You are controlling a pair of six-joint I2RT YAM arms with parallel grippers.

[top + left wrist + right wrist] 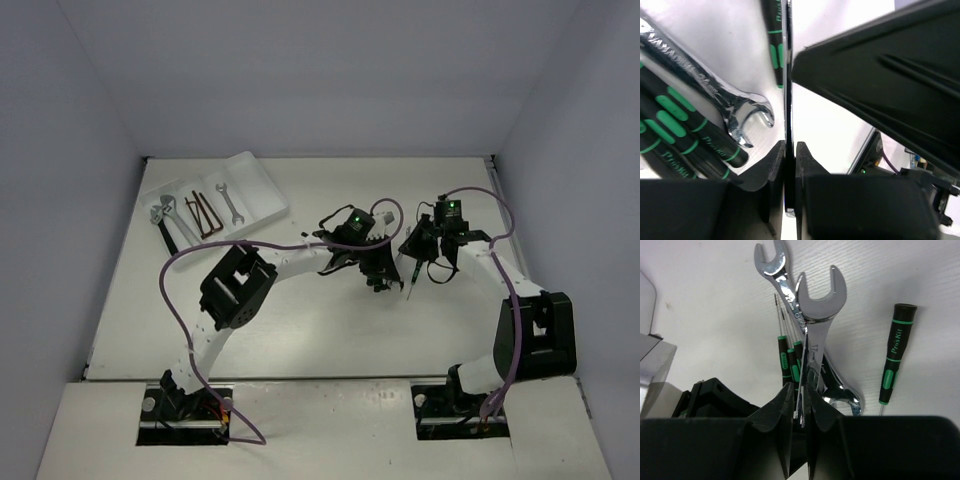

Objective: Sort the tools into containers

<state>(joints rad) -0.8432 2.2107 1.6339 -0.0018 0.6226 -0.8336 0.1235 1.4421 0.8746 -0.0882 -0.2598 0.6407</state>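
Observation:
My left gripper is at mid-table, next to my right gripper. In the left wrist view the left gripper is shut on a thin flat metal tool seen edge-on, apparently a wrench. Below it lie a silver open-end wrench and black-green screwdrivers. In the right wrist view the right gripper is shut on a silver open-end wrench, held above another wrench and screwdrivers. The white tray at the back left holds adjustable wrenches, hex keys and a small wrench.
One screwdriver lies apart to the right of the pile; it also shows in the top view. The right arm's black body fills the right of the left wrist view. Walls enclose the table on three sides.

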